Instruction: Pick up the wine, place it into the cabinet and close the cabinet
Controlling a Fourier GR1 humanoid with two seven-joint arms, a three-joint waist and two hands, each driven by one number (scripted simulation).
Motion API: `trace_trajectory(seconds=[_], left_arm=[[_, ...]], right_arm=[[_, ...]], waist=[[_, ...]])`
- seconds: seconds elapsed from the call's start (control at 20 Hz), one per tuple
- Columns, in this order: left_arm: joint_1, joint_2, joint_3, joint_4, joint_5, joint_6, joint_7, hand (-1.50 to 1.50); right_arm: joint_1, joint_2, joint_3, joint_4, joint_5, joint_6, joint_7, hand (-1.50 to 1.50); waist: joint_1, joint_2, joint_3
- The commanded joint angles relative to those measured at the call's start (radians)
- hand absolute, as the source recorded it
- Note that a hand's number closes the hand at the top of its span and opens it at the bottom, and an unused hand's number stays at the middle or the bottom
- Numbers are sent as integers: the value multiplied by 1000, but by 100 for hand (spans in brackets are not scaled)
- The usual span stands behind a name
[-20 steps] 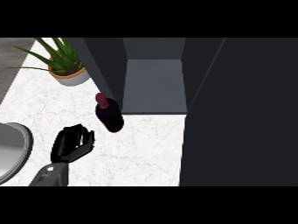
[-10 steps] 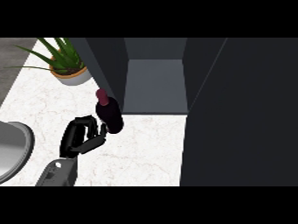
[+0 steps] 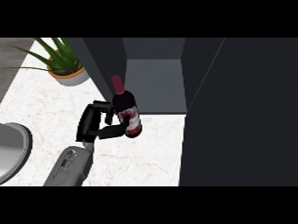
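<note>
A dark red wine bottle (image 3: 126,114) is held tipped above the white marble counter (image 3: 48,109), just in front of the open cabinet (image 3: 154,85). My left hand (image 3: 93,122) is at the bottle's left side. Its fingers curl toward the bottle's upper body and the thumb reaches its lower part, so the hand is shut on the bottle. The cabinet's grey inside shows nothing in it. Its dark door (image 3: 248,113) stands open at the right and fills that side of the view. My right hand is not in view.
A potted green plant (image 3: 64,70) stands at the back left by the cabinet's left wall. A grey rounded basin (image 3: 3,153) lies at the left edge. Bare counter stretches between the plant and my forearm.
My left hand has moved up and to the right from the open counter to the bottle, and its fingers have closed around it. The bottle has been lifted and tipped in front of the cabinet.
</note>
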Motion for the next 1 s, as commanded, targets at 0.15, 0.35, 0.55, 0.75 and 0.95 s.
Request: trace_trajectory(seconds=[0.15,0.35,0.55,0.75,0.95], left_arm=[[-151,-14,-92,53,-90,147,119,150],[-161,-14,-202,46,-11,248,140,150],[-246,-13,-239,77,48,293,204,150],[-241,-12,-284,66,69,374,226,150],[-336,-12,-269,103,61,382,322,150]], right_arm=[[33,-18,-27,-129,-100,8,59,-150],[-5,-13,-34,-123,-107,-5,92,-150],[4,-12,-36,-105,-107,9,66,-150],[52,-1,-13,-105,-104,25,40,-150],[-7,-3,-59,-13,-114,45,-3,-150]], waist=[[-11,2,0],[-12,3,0],[-29,6,-1],[-31,3,0],[-34,7,1]])
